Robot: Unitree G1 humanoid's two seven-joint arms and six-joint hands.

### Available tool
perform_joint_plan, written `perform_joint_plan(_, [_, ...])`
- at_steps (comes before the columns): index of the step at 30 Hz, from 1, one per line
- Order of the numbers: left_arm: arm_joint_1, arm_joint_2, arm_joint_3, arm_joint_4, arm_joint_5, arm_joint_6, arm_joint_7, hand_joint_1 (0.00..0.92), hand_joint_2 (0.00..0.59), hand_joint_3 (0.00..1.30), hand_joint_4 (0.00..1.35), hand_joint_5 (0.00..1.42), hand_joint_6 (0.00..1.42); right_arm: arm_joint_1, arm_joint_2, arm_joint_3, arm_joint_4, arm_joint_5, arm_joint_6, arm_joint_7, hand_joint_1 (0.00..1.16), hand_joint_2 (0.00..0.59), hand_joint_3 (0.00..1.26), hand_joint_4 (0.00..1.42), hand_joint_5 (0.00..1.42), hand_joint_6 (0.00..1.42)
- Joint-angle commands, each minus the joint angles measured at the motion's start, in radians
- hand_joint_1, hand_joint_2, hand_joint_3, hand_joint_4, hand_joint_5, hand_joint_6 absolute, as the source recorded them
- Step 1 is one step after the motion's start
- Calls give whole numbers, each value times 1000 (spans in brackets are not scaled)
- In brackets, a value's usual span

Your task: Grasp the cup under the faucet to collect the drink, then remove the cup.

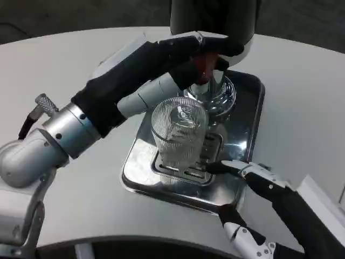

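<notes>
A clear ribbed cup (179, 135) stands upright on the slotted grate of the steel drip tray (249, 116), just in front of the chrome faucet (220, 94). My left hand (161, 59) reaches in from the left, its fingers wrapped over the red tap lever (202, 67) above the cup. Lower right, my right hand (259, 183) lies with its fingers apart and holds nothing. One of its fingertips (218, 167) points at the cup's base from the right, and I cannot tell whether it touches. No liquid is visible in the cup.
The black dispenser body (213, 16) rises at the back, above the faucet. The tray sits in the middle of the white round table (302, 81). My left forearm (59, 132) crosses the table's left half.
</notes>
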Motion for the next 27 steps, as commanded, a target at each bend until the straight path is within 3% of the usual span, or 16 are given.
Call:
perform_joint_plan(1, [27,19,-9,-7,22,-25,-9,0,44,378,267,325,216,17,-1,-3,-9,-2,1,-13,473,524,259,161,95,0])
perform_joint_plan(21, [33,46,-7,15,108,-139,30,0,51,465,336,358,223,14,1,1,-10,-4,2,-17,476,525,268,168,98,0])
perform_joint_plan(27, [35,50,-7,26,125,-165,40,0,53,477,349,365,223,11,-7,-18,-11,5,6,-12,477,525,268,170,105,0])
